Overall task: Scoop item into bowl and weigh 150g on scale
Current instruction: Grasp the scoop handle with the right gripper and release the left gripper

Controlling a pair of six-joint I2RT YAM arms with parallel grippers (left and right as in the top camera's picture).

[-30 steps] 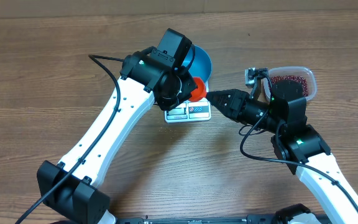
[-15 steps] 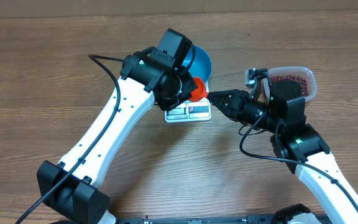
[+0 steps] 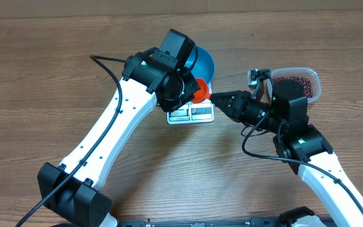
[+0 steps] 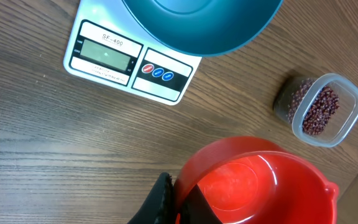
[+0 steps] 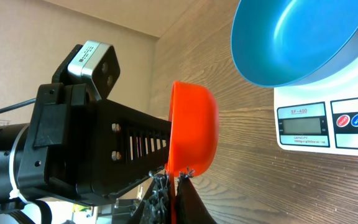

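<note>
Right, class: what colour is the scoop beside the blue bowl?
The scoop is bright red-orange, clearest in the left wrist view.

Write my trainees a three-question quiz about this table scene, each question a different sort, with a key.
1. True or false: the blue bowl holds beans.
2. The beans lie in: A) clear tub; B) red cup; C) loose on the table.
3. Name what the blue bowl stands on.
Key: 1 false, it is empty; 2 A; 3 the scale.
</note>
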